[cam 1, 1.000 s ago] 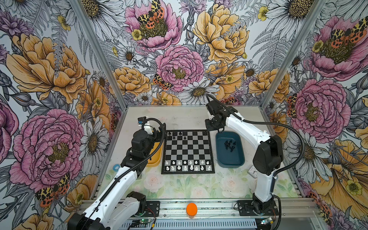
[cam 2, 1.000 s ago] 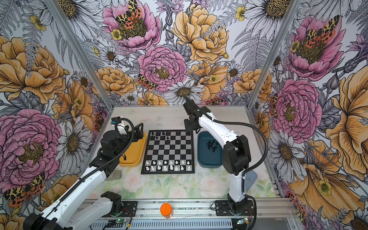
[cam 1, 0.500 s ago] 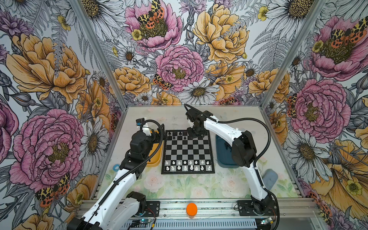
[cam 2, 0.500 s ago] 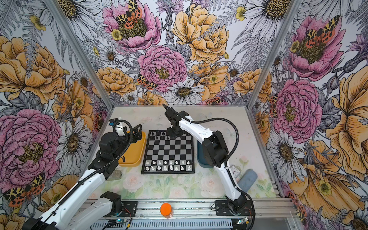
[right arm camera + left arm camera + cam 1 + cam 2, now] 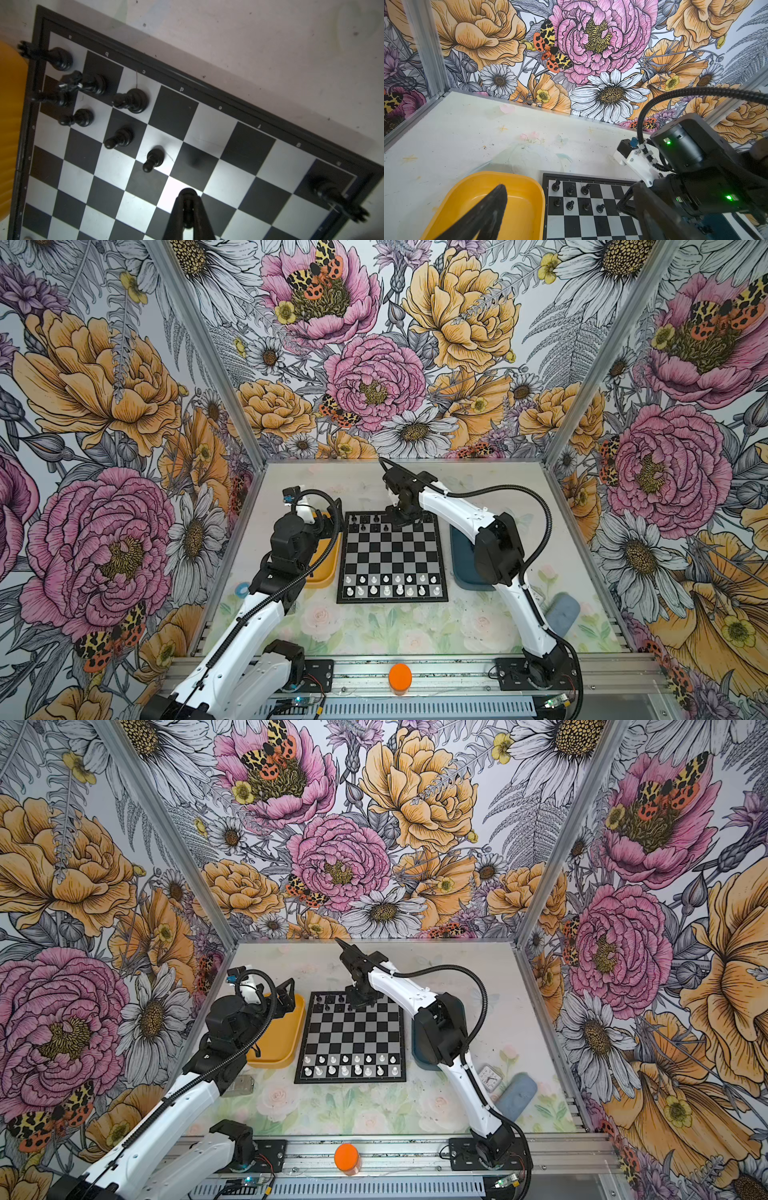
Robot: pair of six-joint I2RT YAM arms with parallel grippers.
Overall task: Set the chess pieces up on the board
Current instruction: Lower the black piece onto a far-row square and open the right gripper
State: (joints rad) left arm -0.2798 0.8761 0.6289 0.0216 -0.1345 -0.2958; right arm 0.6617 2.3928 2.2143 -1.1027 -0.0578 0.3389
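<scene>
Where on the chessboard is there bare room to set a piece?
Bare: the chessboard's four middle rows, and the far two rows between the last black pawn and the corner rook. Crowded: the far corner by the yellow tray and the white chessmen's near rows.

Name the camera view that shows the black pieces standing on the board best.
Right wrist view: the chess pieces stand large and close on the board. The left wrist view shows seven, smaller; both top views show tiny specks.
</scene>
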